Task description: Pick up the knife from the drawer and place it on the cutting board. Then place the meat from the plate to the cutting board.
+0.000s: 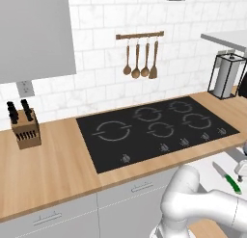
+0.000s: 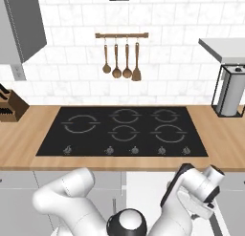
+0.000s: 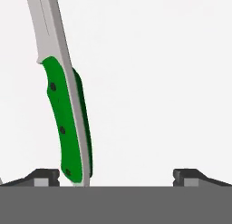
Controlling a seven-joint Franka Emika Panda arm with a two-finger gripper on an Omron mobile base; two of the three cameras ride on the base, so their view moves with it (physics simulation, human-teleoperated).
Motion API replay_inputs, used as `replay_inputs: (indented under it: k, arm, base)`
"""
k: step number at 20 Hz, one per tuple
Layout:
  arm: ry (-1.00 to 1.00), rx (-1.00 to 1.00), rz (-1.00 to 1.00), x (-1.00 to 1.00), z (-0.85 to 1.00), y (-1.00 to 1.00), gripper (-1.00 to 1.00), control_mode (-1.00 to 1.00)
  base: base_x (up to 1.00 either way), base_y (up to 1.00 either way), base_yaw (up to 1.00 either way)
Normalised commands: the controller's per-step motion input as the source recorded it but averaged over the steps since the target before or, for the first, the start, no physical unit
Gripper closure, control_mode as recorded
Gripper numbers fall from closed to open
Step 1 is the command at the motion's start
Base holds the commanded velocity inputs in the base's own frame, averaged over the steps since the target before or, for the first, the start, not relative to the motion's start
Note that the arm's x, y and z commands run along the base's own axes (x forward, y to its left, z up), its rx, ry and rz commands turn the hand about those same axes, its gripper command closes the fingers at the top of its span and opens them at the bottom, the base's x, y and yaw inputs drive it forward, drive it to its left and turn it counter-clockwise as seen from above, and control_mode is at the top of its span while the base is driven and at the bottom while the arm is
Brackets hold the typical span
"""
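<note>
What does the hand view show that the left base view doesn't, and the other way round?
Hand view alone: the open gripper, fingertips wide apart, and rivets on the knife's handle. Left base view alone: the cooktop, knife block, hanging wooden utensils and wooden counter. Both: the green-handled knife lying on the drawer's white floor.

The knife [image 3: 63, 114] has a glossy green plastic-looking handle with small dark rivets and a smooth, matt silver metal blade; it lies on the plain white, even floor of the drawer [image 3: 158, 82]. The counter [image 1: 43, 169] is warm, light wood with fine grain — smooth, low sheen. The cooktop [image 1: 154, 126] is black glass, faintly glossy. The wall tiles [image 2: 182, 48] look like polished white marble. The hanging spoons [image 2: 122, 58] and the knife block [image 1: 26, 131] are brown wood — matt.
</note>
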Motion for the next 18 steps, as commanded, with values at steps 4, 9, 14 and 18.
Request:
replay_inputs:
  k: [4, 9, 14, 18]
  arm:
    - [-0.01, -0.18, 0.01, 0.21, 0.0, 0.15, -1.0, -1.0]
    - [0.0, -0.24, 0.0, 0.07, 0.0, 0.22, -1.0, -1.0]
    - [0.0, -0.15, 0.0, -0.02, 0.0, 0.04, -1.0, -1.0]
    - [0.0, -0.01, 0.0, 0.0, 0.0, 0.01, -1.0, -1.0]
  base:
    - [0.0, 0.0, 0.0]
    - [0.0, 0.0, 0.0]
    - [0.0, 0.0, 0.0]
    - [0.0, 0.0, 0.0]
